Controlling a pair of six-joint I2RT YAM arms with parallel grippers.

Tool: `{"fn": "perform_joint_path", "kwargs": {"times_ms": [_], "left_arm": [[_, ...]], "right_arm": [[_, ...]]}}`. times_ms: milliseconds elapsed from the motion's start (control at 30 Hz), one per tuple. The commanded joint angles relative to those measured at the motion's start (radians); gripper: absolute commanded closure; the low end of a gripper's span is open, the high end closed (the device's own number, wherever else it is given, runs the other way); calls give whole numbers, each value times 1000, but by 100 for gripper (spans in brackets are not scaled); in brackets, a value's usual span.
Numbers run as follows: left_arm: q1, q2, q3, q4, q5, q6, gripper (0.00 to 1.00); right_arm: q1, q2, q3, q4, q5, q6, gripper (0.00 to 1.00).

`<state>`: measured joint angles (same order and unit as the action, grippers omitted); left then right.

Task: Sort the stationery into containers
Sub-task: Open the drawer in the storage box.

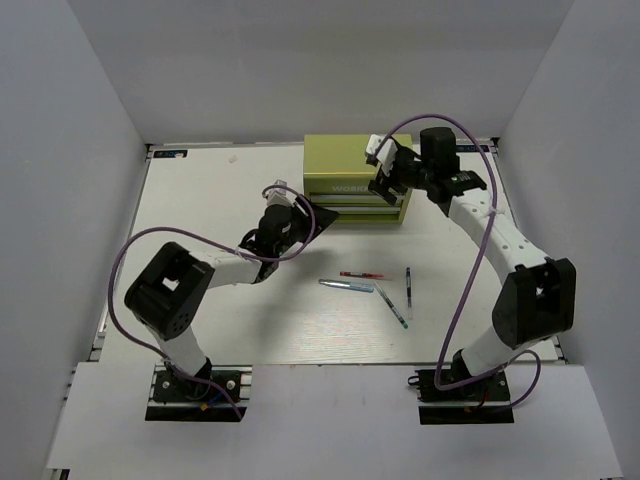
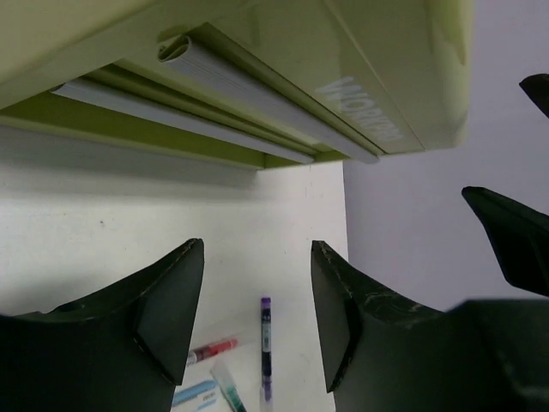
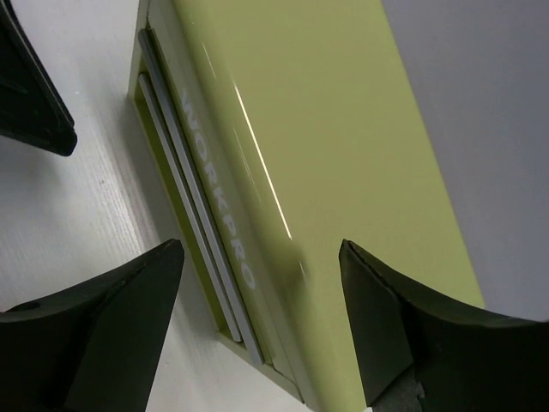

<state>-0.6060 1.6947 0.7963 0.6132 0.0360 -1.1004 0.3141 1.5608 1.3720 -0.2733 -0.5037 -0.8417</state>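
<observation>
Moving at tool chest with both jaws open, empty: left facing drawers, right above top. Seen loose on table: four pens.

Pale block capitals spelling "WORKPRO" – the only wording that can be read – run along the front band of a boxy yellow-green metal tool chest, just above its two shallow drawers. The right wrist camera shows the brand name whole. The left wrist camera catches the same word at a steep slant, and from overhead only its first letters can be read on the chest's front.
</observation>
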Motion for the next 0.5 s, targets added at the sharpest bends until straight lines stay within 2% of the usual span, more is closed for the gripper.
{"fn": "perform_joint_path", "kwargs": {"times_ms": [0,467], "left_arm": [[-26,18,37,100,-151,-23,37],[-44,190,129,232,-286,-101,37]], "right_arm": [[22,10,56,100,76,15,21],[34,81,55,114,169,18,25]]}}
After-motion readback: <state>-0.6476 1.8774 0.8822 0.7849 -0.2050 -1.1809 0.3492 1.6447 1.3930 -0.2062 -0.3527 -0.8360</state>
